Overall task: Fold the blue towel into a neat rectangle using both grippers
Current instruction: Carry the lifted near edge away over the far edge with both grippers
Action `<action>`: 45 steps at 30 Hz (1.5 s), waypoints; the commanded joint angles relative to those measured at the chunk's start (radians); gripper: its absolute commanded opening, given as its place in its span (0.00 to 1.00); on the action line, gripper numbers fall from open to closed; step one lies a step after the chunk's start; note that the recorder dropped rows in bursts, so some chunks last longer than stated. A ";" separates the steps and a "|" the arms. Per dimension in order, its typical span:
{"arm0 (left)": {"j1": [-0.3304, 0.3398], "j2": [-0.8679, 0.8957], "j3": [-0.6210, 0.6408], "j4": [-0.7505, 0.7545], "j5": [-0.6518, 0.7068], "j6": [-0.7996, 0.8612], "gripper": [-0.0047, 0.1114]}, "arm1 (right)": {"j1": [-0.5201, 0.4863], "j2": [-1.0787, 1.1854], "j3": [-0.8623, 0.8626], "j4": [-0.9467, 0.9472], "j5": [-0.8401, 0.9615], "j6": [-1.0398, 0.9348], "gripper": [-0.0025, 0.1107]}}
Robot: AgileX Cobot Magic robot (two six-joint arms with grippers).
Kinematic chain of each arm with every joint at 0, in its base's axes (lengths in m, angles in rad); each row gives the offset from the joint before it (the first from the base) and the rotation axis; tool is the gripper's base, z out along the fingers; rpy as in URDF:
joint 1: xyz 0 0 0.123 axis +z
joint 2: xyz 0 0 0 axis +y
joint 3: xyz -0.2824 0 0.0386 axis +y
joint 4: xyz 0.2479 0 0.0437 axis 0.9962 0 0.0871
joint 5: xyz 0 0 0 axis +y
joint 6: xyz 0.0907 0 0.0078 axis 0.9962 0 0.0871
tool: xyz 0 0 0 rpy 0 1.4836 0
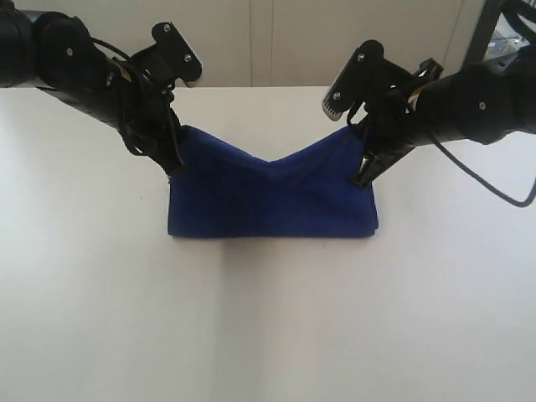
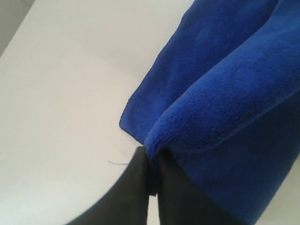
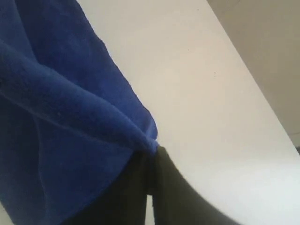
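Mid-fold: left black robot hand [image 1: 175, 165] and right black robot hand [image 1: 363, 177] each clamped on an upper corner of the deep royal-blue terry towel [image 1: 272, 203].
It sags between them, lower fold on the plain white counter [image 1: 268, 327] beneath; next, I judge, both must carry the raised edge over level. Pale wall panels [image 1: 276, 42] behind.

The towel [image 1: 272, 201] sits around the middle of the bench [image 1: 268, 335], its folded lower edge resting on the surface toward 6 o'clock. The left end effector [image 1: 173, 163] holds the towel's 10 o'clock corner and the right end effector [image 1: 362, 172] its 2 o'clock corner. The top edge sags between them.
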 commanded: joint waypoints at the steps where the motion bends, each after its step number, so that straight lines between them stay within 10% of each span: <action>1: 0.002 0.015 -0.008 -0.006 -0.018 -0.012 0.04 | -0.006 0.023 -0.038 -0.008 -0.028 0.004 0.02; 45: 0.058 0.194 -0.053 0.007 -0.232 -0.010 0.04 | -0.093 0.274 -0.108 -0.012 -0.319 -0.001 0.02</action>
